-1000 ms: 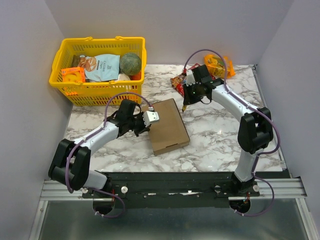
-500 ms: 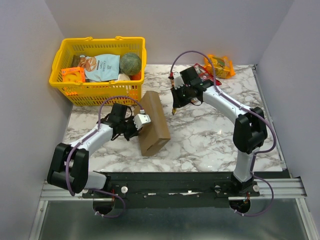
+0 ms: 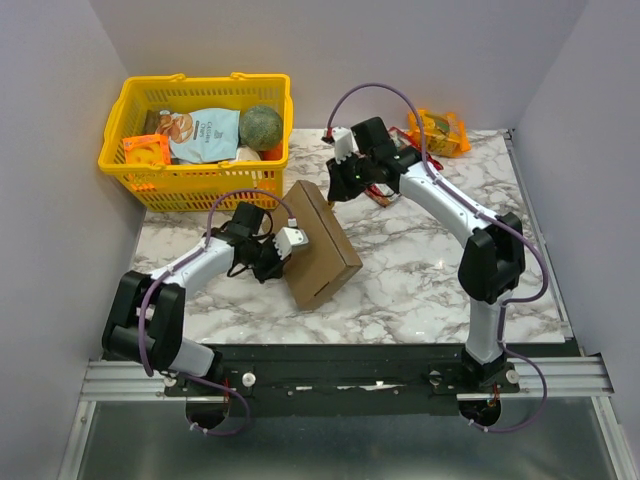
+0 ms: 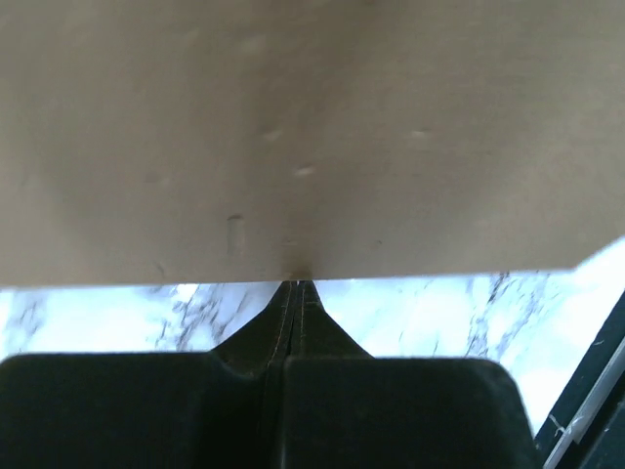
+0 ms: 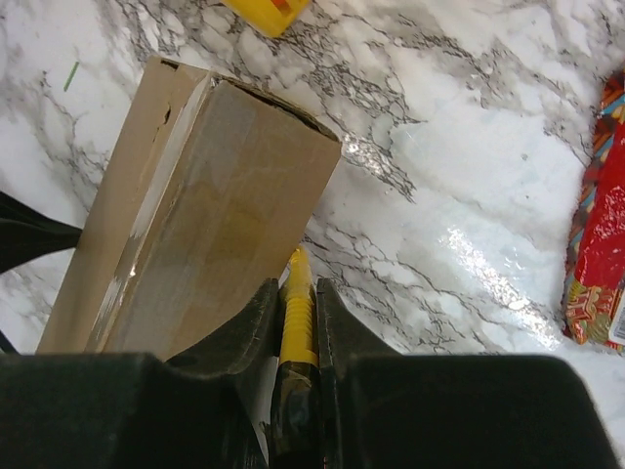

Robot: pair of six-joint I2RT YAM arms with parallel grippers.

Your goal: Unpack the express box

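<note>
Two mine: left gripper (image 4: 295,289) pinched shut against tilted brown cardboard box (image 3: 322,250); right gripper (image 5: 296,293) clamps slim yellow tool (image 5: 297,264); yellow plastic basket (image 3: 205,80) eleven o'clock.

Left arm (image 3: 195,265): low over the table, elbow out to the left, forearm running right toward the middle.
Left wrist: tipped mostly downward, angling the gripper to the right.
Left gripper (image 4: 296,285): jaws pressed fully together, nothing pinched between them; the tips just meet the edge of the express box (image 4: 312,127).
Right arm (image 3: 450,205): up from its base, elbow bent, forearm stretching far and left across the table.
Right wrist: tipped downward, camera looking along the fingers (image 5: 256,327).
Right gripper (image 5: 296,285): a narrow gap only, clamped on a yellow tool (image 5: 298,308) whose end pokes just past the tips.
</note>
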